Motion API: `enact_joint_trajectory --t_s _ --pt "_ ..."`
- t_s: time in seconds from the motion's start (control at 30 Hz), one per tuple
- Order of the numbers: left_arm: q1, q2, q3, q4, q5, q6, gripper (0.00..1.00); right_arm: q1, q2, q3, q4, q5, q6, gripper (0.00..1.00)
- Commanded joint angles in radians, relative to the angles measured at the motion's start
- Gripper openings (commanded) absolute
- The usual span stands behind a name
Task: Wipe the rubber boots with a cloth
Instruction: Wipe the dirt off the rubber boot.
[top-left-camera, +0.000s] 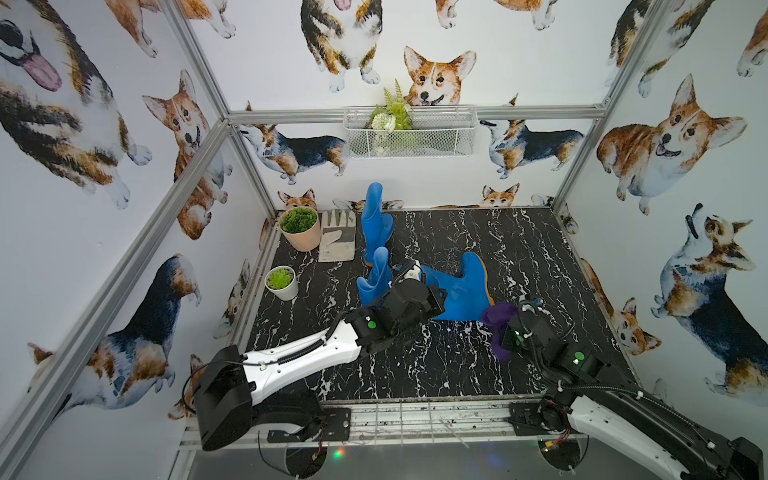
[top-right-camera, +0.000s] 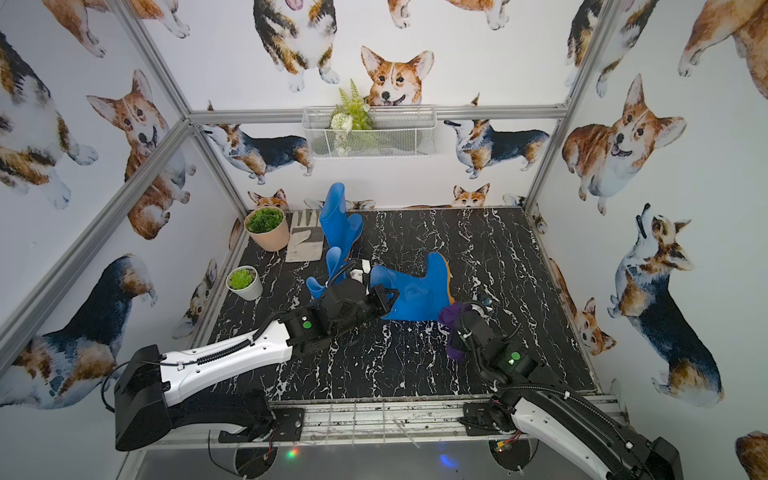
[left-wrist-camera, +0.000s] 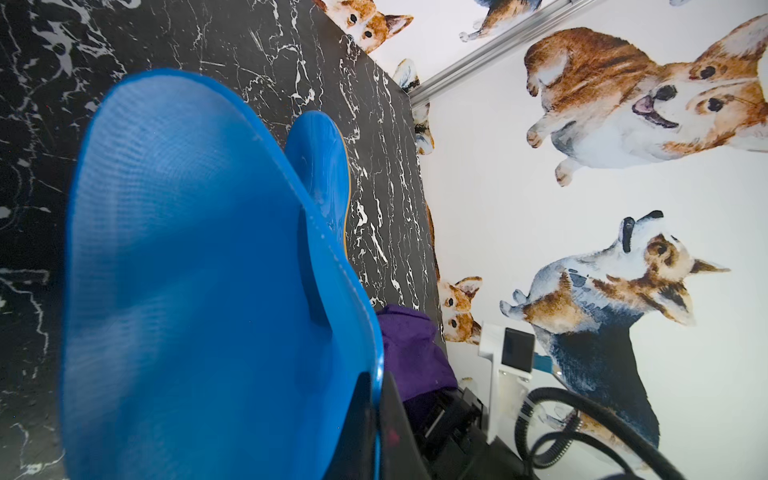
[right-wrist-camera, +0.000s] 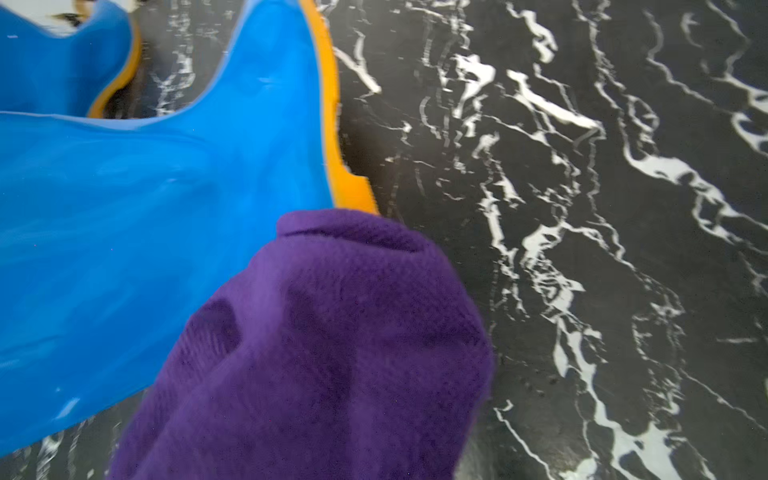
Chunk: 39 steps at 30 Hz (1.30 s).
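Cloth (top-left-camera: 498, 316) is hanging bunched over your right gripper (top-left-camera: 510, 328), just right of centre in both top views. The jaws are sitting shut on the cloth under its folds, so you are seeing purple fabric and no fingertips. In the right wrist view the fabric is covering the heel corner of the orange sole of the lying boot (top-left-camera: 461, 286); whether the two are touching cannot be told.

That boot is lying on its side in the middle of the table (top-left-camera: 519, 249), with its sole facing the right of the frame and its open top facing left. Your left gripper (top-left-camera: 437, 298) is clamping the rim of that open top, one finger inside and one outside, as the left wrist view is showing.

Two more boots are standing upright left of centre: the near boot (top-left-camera: 378, 276) just beside your left wrist, and the far boot (top-left-camera: 376, 220) behind it. A glove (top-left-camera: 337, 241) is lying flat just left of the far boot.
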Motion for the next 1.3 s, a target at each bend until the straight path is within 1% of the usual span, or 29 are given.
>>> enact_joint_trajectory --t_s 0.0,0.07,0.1,0.13,0.2,0.27,0.33,0.37,0.47,0.53,0.57,0.67,0.9,0.97,1.07,1.17,1.27 --pt "0.007 0.002 0.026 0.012 0.061 0.056 0.0 0.055 0.057 0.131 -0.026 -0.022 -0.139 0.0" --pt "0.006 0.001 0.054 -0.046 0.084 0.109 0.0 0.038 0.112 0.229 -0.055 -0.002 -0.189 0.0" --pt "0.006 -0.002 0.063 -0.077 0.094 0.133 0.0 0.009 0.151 0.287 -0.086 -0.003 -0.201 0.0" --pt "0.008 -0.005 0.07 -0.106 0.104 0.153 0.0 -0.041 0.195 0.344 -0.116 -0.032 -0.215 0.0" --pt "0.007 -0.016 0.068 -0.146 0.112 0.176 0.0 -0.141 0.284 0.427 -0.131 -0.125 -0.269 0.0" --pt "0.011 -0.034 0.047 -0.168 0.114 0.19 0.0 -0.236 0.378 0.489 -0.12 -0.263 -0.34 0.0" --pt "0.018 -0.053 0.019 -0.172 0.121 0.192 0.0 -0.3 0.487 0.539 -0.12 -0.412 -0.405 0.0" --pt "0.023 -0.065 0.002 -0.172 0.128 0.192 0.0 -0.315 0.551 0.571 -0.146 -0.456 -0.436 0.0" --pt "0.044 -0.09 -0.036 -0.178 0.167 0.204 0.0 -0.333 0.692 0.653 -0.233 -0.459 -0.478 0.0" --pt "0.056 -0.104 -0.054 -0.179 0.183 0.21 0.0 -0.356 0.745 0.663 -0.201 -0.463 -0.483 0.0" --pt "0.061 -0.109 -0.088 -0.177 0.186 0.21 0.0 -0.378 0.769 0.663 -0.166 -0.478 -0.482 0.0" --pt "0.079 -0.107 -0.106 -0.171 0.213 0.218 0.0 -0.43 0.845 0.695 -0.104 -0.529 -0.457 0.0" --pt "0.093 -0.066 -0.094 -0.154 0.25 0.234 0.0 -0.437 0.992 0.821 -0.105 -0.555 -0.46 0.0" --pt "0.094 -0.058 -0.089 -0.148 0.251 0.235 0.0 -0.436 1.011 0.814 -0.121 -0.569 -0.461 0.0" --pt "0.097 -0.049 -0.086 -0.139 0.25 0.23 0.0 -0.417 0.98 0.705 -0.093 -0.574 -0.438 0.0" --pt "0.101 -0.046 -0.092 -0.123 0.24 0.22 0.0 -0.367 0.902 0.544 -0.065 -0.562 -0.394 0.0" --pt "0.105 -0.036 -0.091 -0.108 0.238 0.212 0.0 -0.293 0.78 0.357 -0.049 -0.538 -0.314 0.0"
